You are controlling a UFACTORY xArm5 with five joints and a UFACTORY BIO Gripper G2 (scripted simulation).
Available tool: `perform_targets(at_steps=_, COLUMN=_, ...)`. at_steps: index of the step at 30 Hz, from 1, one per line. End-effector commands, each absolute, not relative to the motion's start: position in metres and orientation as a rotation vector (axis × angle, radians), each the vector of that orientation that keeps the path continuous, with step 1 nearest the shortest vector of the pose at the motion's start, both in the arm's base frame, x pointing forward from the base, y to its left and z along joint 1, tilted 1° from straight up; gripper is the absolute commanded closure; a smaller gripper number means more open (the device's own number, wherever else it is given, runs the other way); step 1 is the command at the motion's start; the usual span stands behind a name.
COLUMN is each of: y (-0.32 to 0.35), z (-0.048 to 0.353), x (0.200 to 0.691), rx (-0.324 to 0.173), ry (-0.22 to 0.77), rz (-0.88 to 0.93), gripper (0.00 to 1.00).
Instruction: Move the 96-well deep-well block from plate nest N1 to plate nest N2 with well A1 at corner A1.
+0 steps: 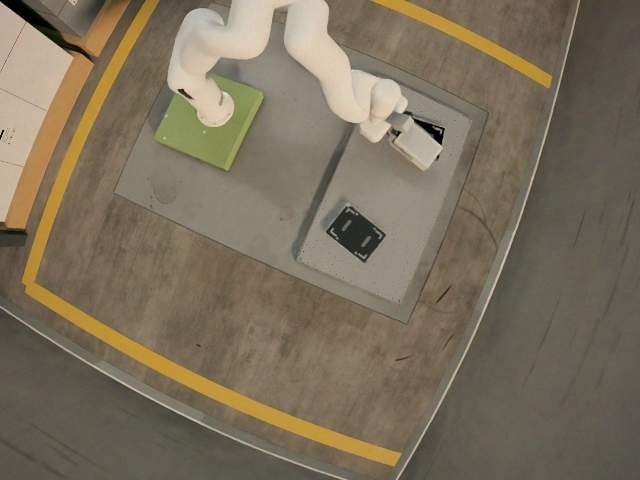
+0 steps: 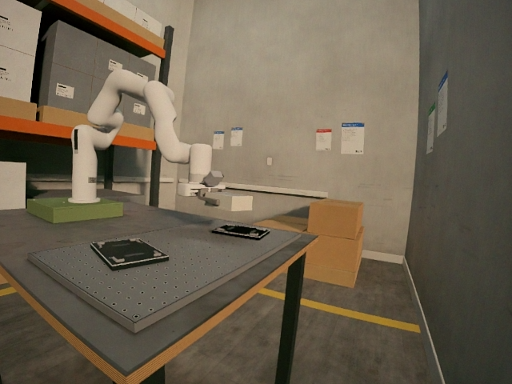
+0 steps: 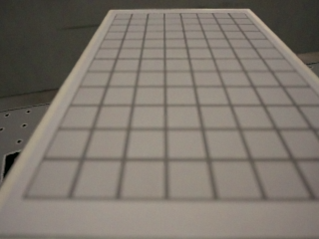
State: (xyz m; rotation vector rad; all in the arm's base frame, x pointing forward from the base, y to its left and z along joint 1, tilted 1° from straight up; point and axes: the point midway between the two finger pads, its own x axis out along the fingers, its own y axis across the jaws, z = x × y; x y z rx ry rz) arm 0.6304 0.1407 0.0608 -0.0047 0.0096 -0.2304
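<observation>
The pale deep-well block [image 1: 421,147] [image 2: 242,202] [image 3: 164,117] is held level in the air, with its well grid facing up in the wrist view. My gripper [image 1: 405,138] [image 2: 218,198] is shut on it by its sides at the end nearer the arm. In the top view the block partly covers nest N1 [image 1: 437,135] [image 2: 231,232], a black plate below it; the exterior view shows a clear gap between them. Nest N2 [image 1: 356,232] [image 2: 115,250] is black and empty, with pale corner locators. The block's cut-off corner and the A1 mark cannot be made out.
Both nests stand on a raised perforated board [image 1: 392,206] [image 2: 198,264] on the table. The arm's base stands on a green block [image 1: 175,134] [image 2: 82,213] at the other side of the table. Cardboard boxes [image 2: 335,218] stand on the floor beyond the table.
</observation>
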Motion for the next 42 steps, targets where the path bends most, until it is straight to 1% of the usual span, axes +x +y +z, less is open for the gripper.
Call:
perform_targets(at_steps=1, y=0.13, z=0.063, x=0.63, rx=-0.01, ry=0.002, rz=-0.231, gripper=1.0)
perform_targets(at_steps=42, y=0.008, z=0.064, x=0.611, rx=-0.011, ry=0.002, rz=-0.231, gripper=1.0)
